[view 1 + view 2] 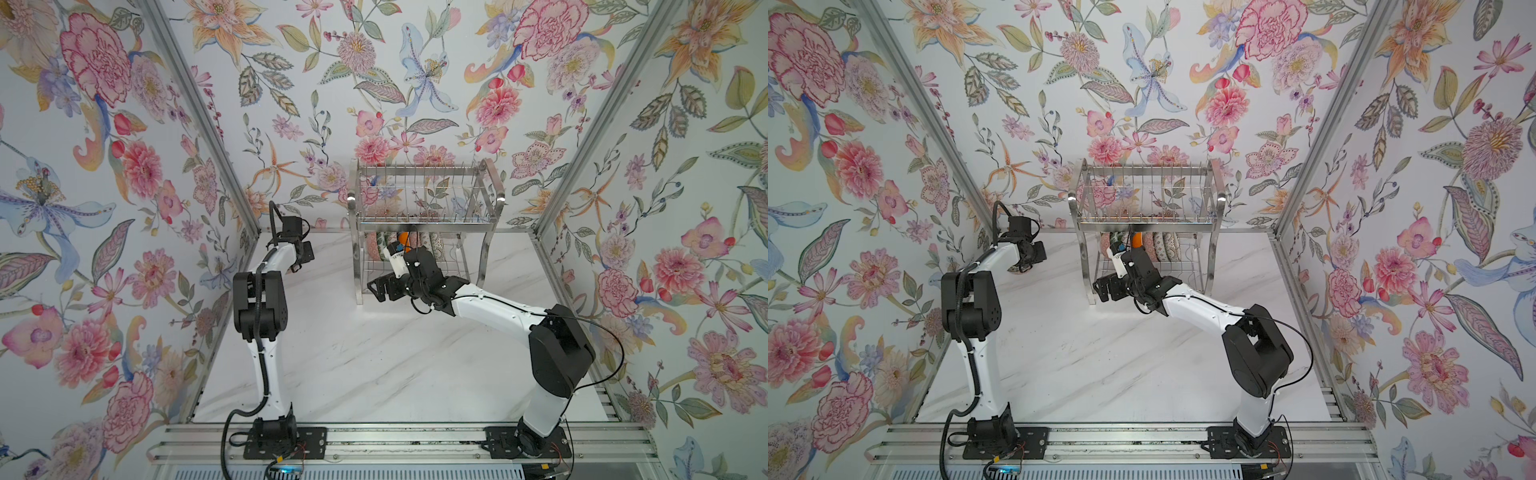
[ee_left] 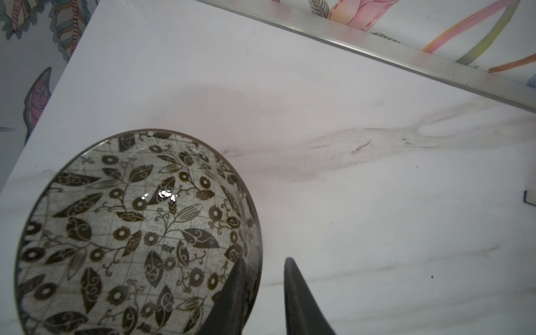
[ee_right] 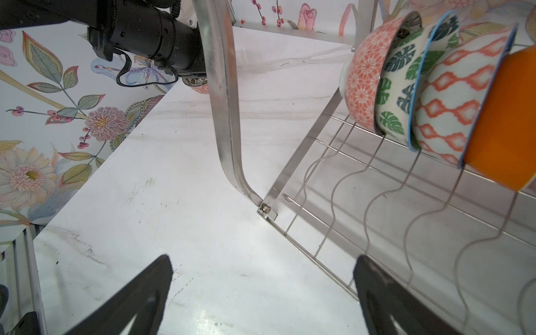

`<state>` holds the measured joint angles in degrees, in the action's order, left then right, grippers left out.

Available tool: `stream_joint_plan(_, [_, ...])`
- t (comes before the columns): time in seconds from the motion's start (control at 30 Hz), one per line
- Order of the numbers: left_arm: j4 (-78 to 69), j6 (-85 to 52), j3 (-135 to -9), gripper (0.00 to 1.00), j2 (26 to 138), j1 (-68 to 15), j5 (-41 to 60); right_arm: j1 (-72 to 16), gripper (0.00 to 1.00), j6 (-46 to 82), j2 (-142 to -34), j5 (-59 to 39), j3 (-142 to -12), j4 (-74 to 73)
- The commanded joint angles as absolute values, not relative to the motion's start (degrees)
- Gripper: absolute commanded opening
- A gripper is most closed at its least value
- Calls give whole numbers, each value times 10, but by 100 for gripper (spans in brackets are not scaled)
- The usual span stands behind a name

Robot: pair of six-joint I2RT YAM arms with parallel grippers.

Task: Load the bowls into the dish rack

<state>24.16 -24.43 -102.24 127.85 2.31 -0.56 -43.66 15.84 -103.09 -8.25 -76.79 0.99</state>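
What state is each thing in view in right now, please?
floral bowl, upright on the table, unracked.
left gripper, jaws open astride the floral bowl's rim.
right gripper, jaws open, empty.
racked bowls, on edge in the lower tier.
dish rack, upright, partly loaded.

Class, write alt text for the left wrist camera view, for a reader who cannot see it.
A round black-and-white floral ceramic bowl sits upright on a white marble table, with the left gripper straddling its rim, one dark finger inside, one outside. Beyond run a metal rail and floral wallpaper.
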Motion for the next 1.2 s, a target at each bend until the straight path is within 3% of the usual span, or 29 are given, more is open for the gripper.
stream_joint_plan(0.0, [239, -243, -1006, 26, 1280, 31, -2, -436, 99, 164, -1027, -87, -765, 2])
stream_joint_plan(0.17, [234, -242, -995, 23, 1273, 34, -2, -436, 99, 165, -1023, -86, -759, 0])
stream_joint_plan(0.33, [239, -237, -993, 8, 1267, 33, -4, -436, 99, 168, -1025, -85, -762, 0])
stream_joint_plan(0.5, [241, -232, -985, 0, 1258, 34, -3, -437, 99, 169, -1022, -84, -763, 1])
stream_joint_plan(1.17, [265, -233, -845, 0, 1105, 6, 32, -448, 99, 176, -991, -72, -746, 10])
